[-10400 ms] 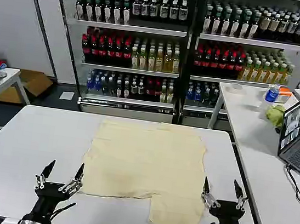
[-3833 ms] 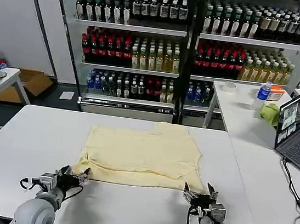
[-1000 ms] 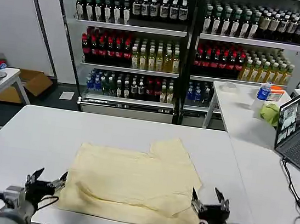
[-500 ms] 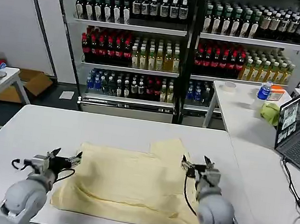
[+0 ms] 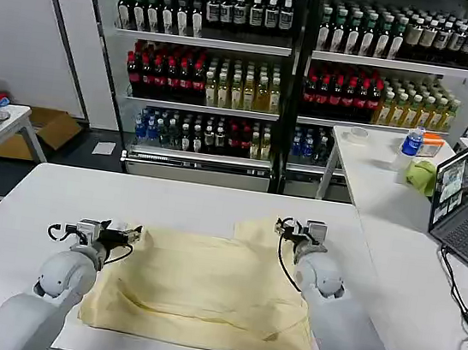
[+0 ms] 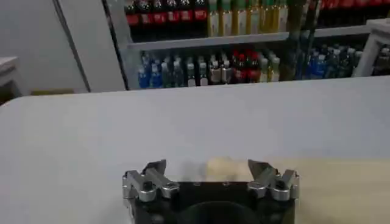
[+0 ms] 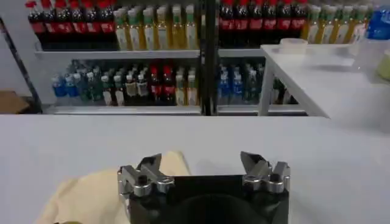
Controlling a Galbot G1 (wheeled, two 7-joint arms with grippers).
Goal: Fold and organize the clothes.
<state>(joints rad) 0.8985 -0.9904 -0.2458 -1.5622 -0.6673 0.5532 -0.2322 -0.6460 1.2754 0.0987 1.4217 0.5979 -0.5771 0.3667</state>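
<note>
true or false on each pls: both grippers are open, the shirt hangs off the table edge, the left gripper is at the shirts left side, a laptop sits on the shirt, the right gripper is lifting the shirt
1. Both grippers are open. True: the left gripper and the right gripper both show spread fingers.
2. The T-shirt hangs off the table edge. False: it lies wholly on the tabletop.
3. The left gripper is at the T-shirt's left side. True.
4. A laptop sits on the T-shirt. False: it is on the neighbouring table.
5. The right gripper is lifting the T-shirt. False: it holds nothing.

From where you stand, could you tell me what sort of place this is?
Probably a robot test lab staged like a shop: stocked drink shelves behind a white work table with a cream T-shirt, and a laptop on a side desk.
</note>
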